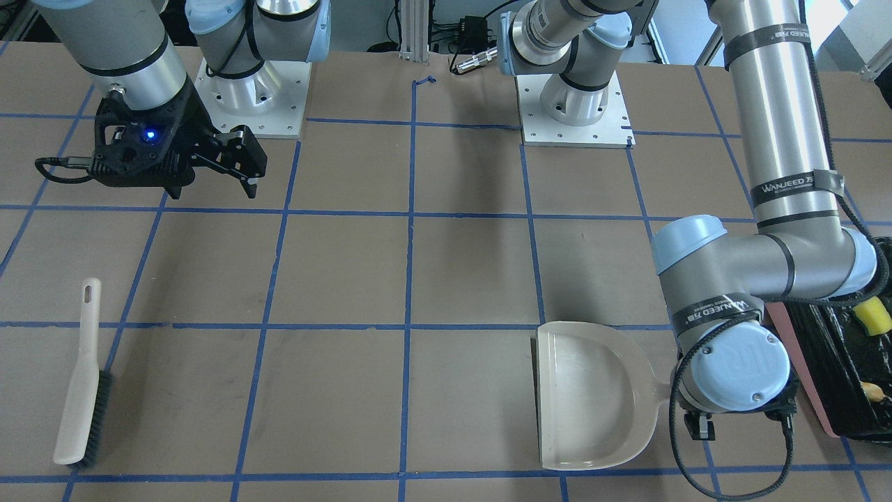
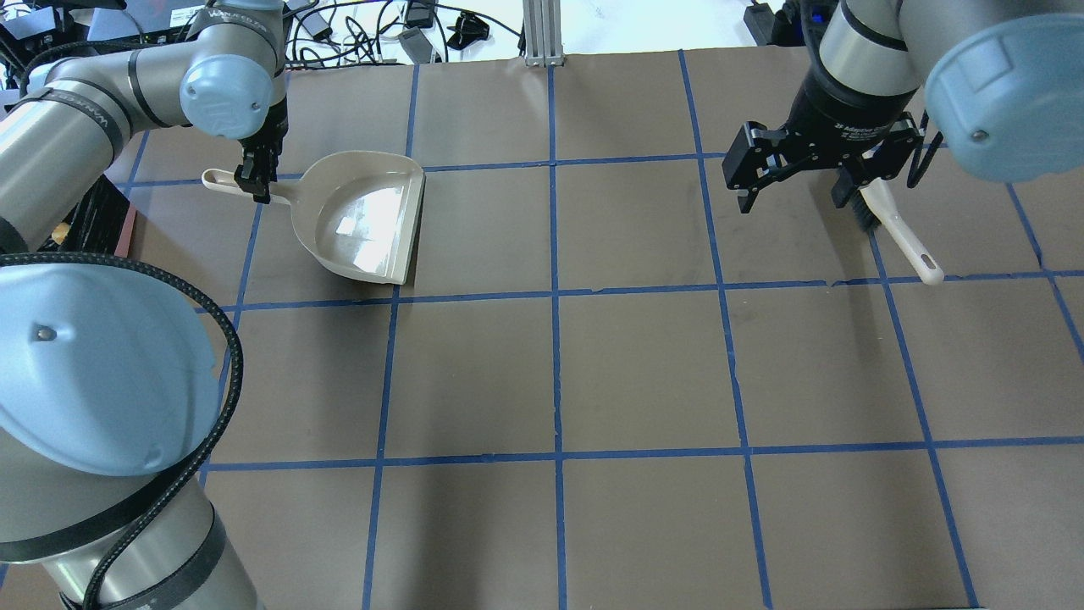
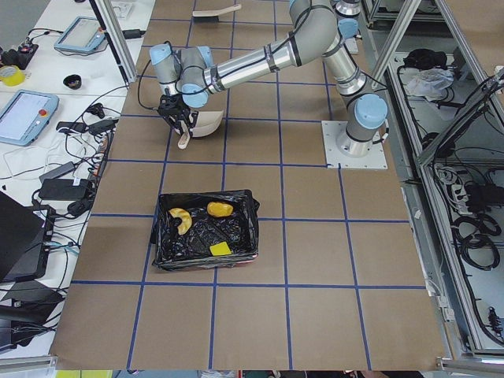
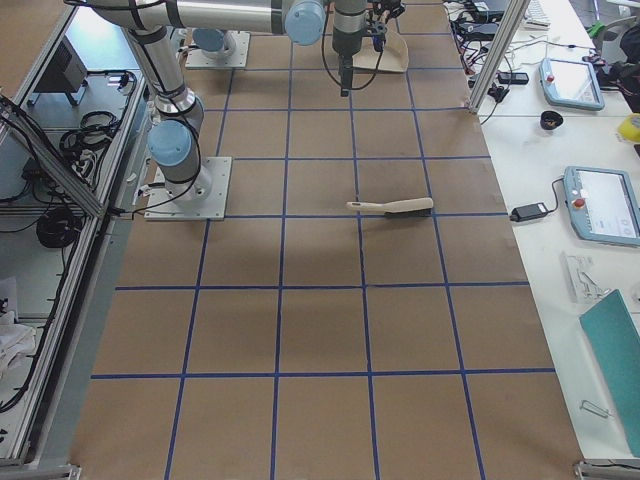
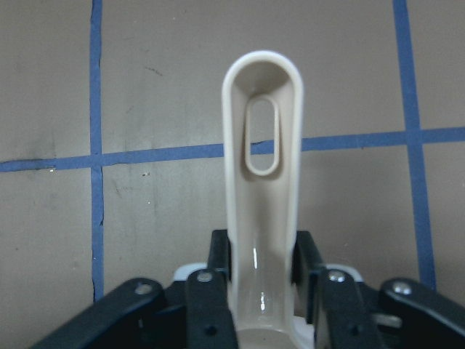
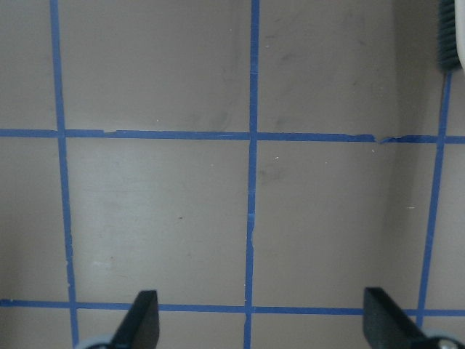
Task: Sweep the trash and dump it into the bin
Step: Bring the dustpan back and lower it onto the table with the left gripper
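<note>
All three pieces of trash lie inside the bin [image 3: 164,250], a pink box lined with a black bag: a tan croissant piece [image 3: 179,220], an orange lump [image 3: 220,209] and a yellow sponge wedge [image 3: 220,249]. The bin [image 1: 801,362] sits at the table's end beside my left arm. The beige dustpan [image 2: 364,216] is held with its handle up off the table. My left gripper [image 2: 257,174] is shut on the dustpan handle [image 5: 261,182]. My right gripper [image 2: 792,182] hangs open and empty above the table, its fingers [image 6: 145,323] spread wide.
A beige hand brush [image 1: 80,390] with dark bristles lies on the table just beyond my right gripper, also seen as brush [image 2: 898,224]. Blue tape lines grid the brown table. Cables and devices line the far edge.
</note>
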Robot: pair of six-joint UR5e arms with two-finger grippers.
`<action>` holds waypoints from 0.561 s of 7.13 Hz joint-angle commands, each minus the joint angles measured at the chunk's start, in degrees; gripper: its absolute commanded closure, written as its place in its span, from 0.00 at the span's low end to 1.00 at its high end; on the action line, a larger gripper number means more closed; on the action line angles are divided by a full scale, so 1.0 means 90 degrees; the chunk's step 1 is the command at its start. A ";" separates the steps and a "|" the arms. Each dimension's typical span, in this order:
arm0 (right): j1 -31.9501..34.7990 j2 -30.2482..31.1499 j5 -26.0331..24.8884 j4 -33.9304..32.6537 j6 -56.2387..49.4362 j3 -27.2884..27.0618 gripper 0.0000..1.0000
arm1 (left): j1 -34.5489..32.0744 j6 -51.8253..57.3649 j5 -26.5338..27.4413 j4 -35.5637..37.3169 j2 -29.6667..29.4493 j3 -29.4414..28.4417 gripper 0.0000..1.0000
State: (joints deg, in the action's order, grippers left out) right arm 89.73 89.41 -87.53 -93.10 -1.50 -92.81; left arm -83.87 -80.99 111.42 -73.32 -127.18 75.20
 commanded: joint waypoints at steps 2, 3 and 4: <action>0.0001 0.0065 0.0272 -0.0027 0.0020 0.0068 0.00 | -0.0124 -0.0034 0.0032 0.0354 0.0039 0.0228 1.00; 0.0001 0.0085 0.0001 0.0021 0.0020 0.0087 0.00 | -0.0134 -0.0035 0.0042 0.0354 0.0058 0.0305 0.70; 0.0001 0.0182 -0.0591 0.0031 -0.0038 0.0087 0.00 | -0.0134 -0.0025 0.0052 0.0373 0.0107 0.0384 0.51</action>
State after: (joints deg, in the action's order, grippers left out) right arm 89.74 90.25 -87.99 -93.03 -1.45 -92.12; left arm -84.99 -81.23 111.79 -70.15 -126.60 77.86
